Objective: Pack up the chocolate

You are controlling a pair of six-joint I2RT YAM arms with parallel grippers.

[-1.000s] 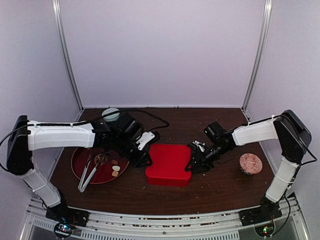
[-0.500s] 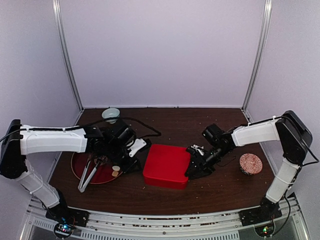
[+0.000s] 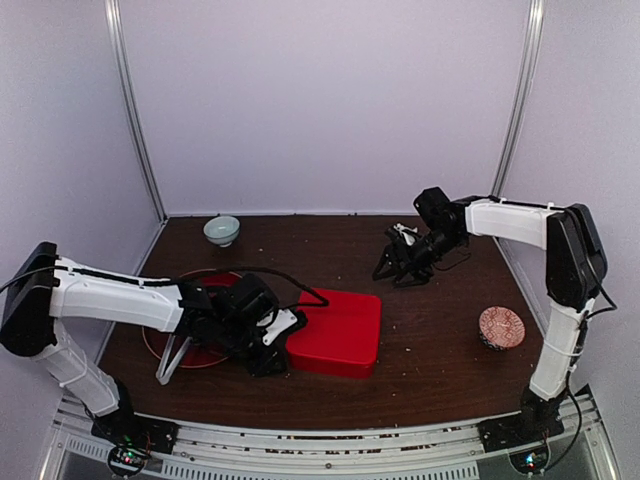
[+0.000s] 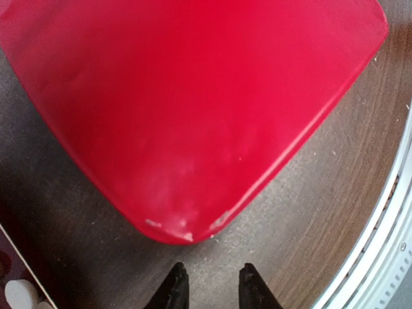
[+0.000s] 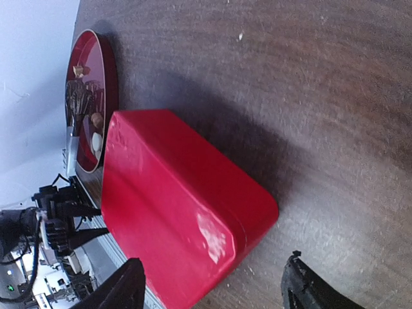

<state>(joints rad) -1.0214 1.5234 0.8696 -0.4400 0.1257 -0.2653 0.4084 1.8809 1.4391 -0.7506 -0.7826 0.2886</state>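
A closed red box (image 3: 337, 328) (image 4: 193, 96) (image 5: 174, 212) lies in the middle of the table. My left gripper (image 3: 270, 357) (image 4: 211, 278) hovers low at the box's near left corner, open with a narrow gap and nothing in it. Raised over the far right of the table, my right gripper (image 3: 393, 268) (image 5: 212, 267) is wide open and empty, well clear of the box. Chocolate pieces (image 5: 96, 131) sit on the red plate (image 5: 111, 71) (image 3: 152, 330), and one white piece (image 4: 19, 293) shows in the left wrist view. My left arm hides them in the top view.
Metal tongs (image 3: 172, 358) (image 5: 72, 149) rest on the plate's near left side. A pale bowl (image 3: 221, 229) stands at the back left. A small patterned dish (image 3: 501, 327) is at the right. The table's metal front edge (image 4: 386, 244) is close to my left gripper.
My right gripper opened, drew away from the box's right side and rose toward the back right. My left arm swung to the box's near left corner. The box shifted slightly.
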